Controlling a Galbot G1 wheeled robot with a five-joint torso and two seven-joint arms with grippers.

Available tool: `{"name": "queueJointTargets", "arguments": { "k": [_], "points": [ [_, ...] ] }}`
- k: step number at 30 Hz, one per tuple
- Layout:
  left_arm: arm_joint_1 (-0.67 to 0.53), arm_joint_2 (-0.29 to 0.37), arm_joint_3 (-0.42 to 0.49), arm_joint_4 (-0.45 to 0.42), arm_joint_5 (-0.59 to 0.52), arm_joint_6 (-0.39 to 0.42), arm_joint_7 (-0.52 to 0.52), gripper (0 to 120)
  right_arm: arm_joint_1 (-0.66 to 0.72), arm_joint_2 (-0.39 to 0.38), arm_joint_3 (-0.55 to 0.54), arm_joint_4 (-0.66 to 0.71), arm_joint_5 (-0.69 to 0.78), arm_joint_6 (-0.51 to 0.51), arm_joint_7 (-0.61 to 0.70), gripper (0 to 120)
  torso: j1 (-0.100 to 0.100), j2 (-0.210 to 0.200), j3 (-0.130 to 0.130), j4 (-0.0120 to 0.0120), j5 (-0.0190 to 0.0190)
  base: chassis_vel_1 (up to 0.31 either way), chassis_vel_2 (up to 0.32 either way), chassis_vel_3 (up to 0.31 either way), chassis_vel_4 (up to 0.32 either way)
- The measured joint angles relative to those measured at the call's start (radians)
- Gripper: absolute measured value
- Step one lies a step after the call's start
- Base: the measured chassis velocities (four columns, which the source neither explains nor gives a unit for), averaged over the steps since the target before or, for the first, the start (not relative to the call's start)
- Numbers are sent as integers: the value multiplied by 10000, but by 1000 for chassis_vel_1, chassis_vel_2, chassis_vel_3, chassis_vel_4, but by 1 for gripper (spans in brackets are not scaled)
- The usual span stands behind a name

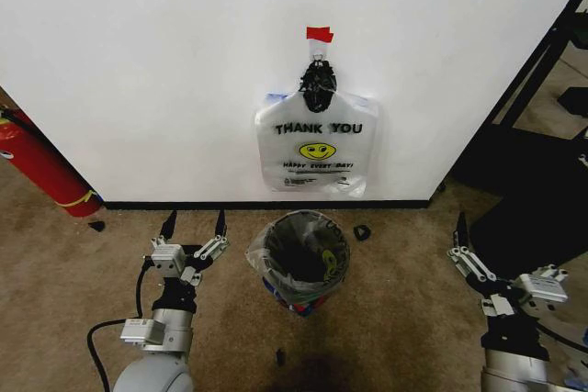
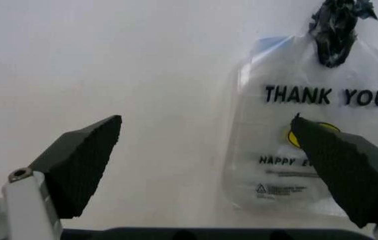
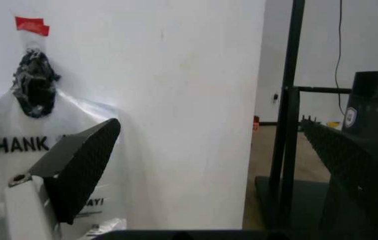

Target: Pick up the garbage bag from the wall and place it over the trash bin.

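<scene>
Garbage bag is hanging on the wall, top hidden under a black knot. Trash bin is sitting below. Left gripper and right gripper are hovering high, jaws apart, right partly cut off.

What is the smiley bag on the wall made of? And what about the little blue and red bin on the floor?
The bag looks like thin, see-through white plastic: the wall shows faintly through it and it has a slight shine. The bin seems to be blue and red, probably plastic, with a plastic liner already inside, judging by the crinkly film along its rim.
</scene>
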Motion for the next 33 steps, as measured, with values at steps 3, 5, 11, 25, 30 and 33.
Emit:
{"name": "queueJointTargets", "arguments": {
  "k": [3,5,11,25,30,33],
  "points": [
    [-75,-17,15,0,-2,20,-17,100,3,2,-68,15,-110,-23,0,100,0,0,0,0,-1,0,0,0,0],
    [-87,-2,25,0,-5,27,-22,100,20,3,-78,13,-156,-29,3,100,0,0,0,0,-1,0,0,0,0],
    [-87,-101,169,66,73,40,-73,100,-73,-18,-134,55,-328,12,32,100,0,0,0,-1,-3,0,0,0,0],
    [-90,28,226,67,31,61,-102,100,-33,9,-232,45,-372,-70,128,100,0,0,0,0,-1,0,0,0,0],
    [-100,23,218,103,29,23,-109,100,45,9,-242,54,-394,-116,233,100,0,0,0,0,-1,0,0,0,0],
    [-130,-24,242,244,45,-65,-180,100,69,8,-198,41,-445,-178,343,100,0,0,0,0,-1,0,0,0,0]
  ]
}}
